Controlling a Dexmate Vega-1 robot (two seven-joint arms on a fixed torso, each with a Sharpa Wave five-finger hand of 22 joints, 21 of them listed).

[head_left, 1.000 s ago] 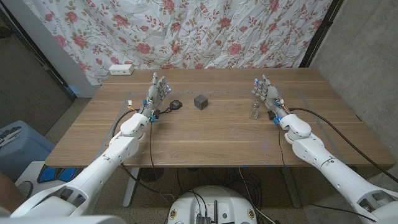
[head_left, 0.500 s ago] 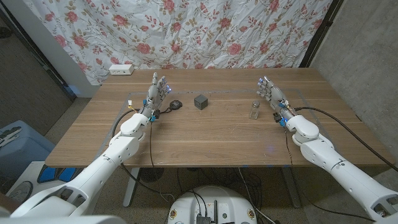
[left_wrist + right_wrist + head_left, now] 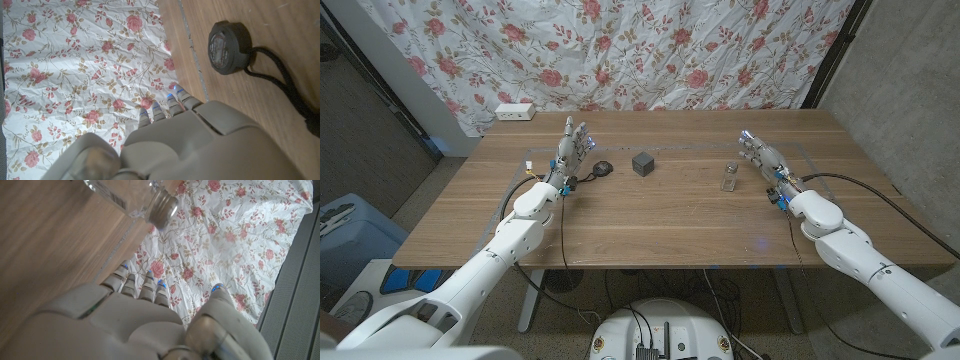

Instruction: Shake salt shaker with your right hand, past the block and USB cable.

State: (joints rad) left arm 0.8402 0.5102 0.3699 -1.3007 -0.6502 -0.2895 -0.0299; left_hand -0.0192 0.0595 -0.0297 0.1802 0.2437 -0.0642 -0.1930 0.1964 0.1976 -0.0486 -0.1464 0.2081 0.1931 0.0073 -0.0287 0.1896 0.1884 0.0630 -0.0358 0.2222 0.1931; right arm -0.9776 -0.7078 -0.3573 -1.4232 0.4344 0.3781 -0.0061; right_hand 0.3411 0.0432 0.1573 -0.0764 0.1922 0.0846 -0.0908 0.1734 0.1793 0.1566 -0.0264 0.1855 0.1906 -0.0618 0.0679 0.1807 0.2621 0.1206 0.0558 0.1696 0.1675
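Observation:
A small clear glass salt shaker with a metal cap stands upright right of the table's middle; its cap and glass body show close in the right wrist view. My right hand stands just right of the shaker, fingers straight and apart, holding nothing and not touching it. A dark grey block sits near the middle. The black USB cable with its round puck lies left of the block. My left hand stands upright beside the cable, fingers spread, holding nothing.
A white power strip lies at the table's far left edge. A floral curtain hangs behind the table. Black cables trail from both forearms over the near half of the wooden table.
My right hand and forearm have shifted to the right, opening a small gap from the salt shaker. The left arm, block and cable have not moved.

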